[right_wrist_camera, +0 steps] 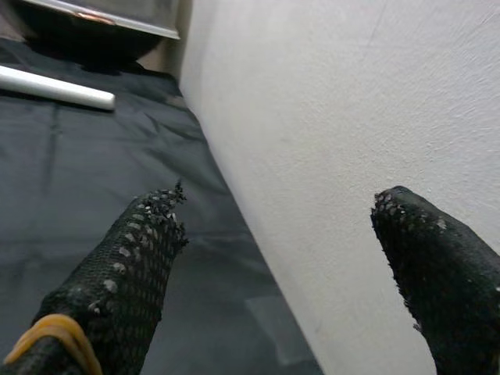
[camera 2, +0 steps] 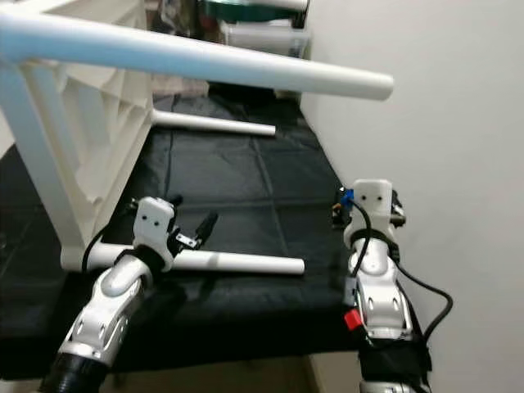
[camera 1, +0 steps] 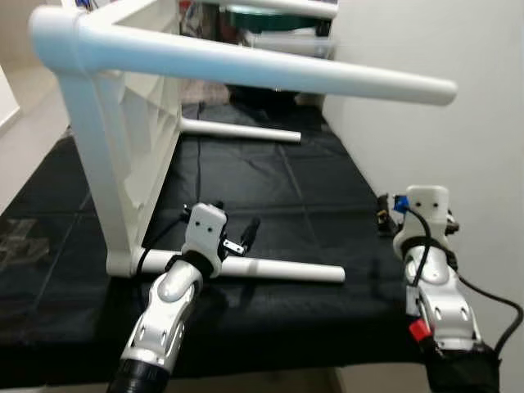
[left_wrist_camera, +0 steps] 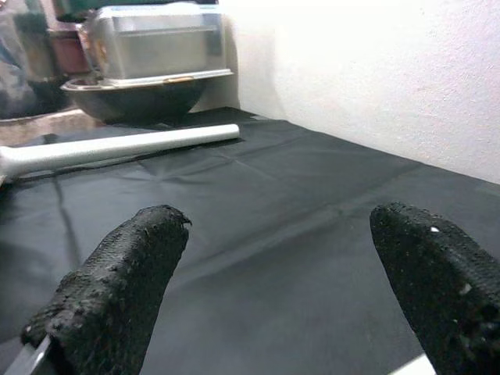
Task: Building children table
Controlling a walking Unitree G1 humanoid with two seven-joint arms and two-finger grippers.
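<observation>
White plastic children's table point(camera 1: 123, 139) lies on its side on a black cloth point(camera 1: 270, 188), occupying 9 to 12 o'clock of the head views. One fitted leg point(camera 1: 270, 72) juts out high toward 2 o'clock; a lower leg point(camera 1: 282, 270) runs along the cloth near the front edge, its base at the tabletop corner. A third leg point(camera 1: 241, 131) lies flat on the cloth farther back, at 12 o'clock.

Left gripper point(left_wrist_camera: 281, 258): fingers point(left_wrist_camera: 117, 297) spread apart, empty, hovering just over the lower leg at 7 o'clock.

Right gripper point(right_wrist_camera: 289, 258): fingers point(right_wrist_camera: 125, 281) apart, empty, at 4 o'clock beside the white wall point(camera 1: 442, 49).

Clear lidded container point(left_wrist_camera: 152, 43) on a dark bowl point(left_wrist_camera: 133, 94) beyond the cloth.
</observation>
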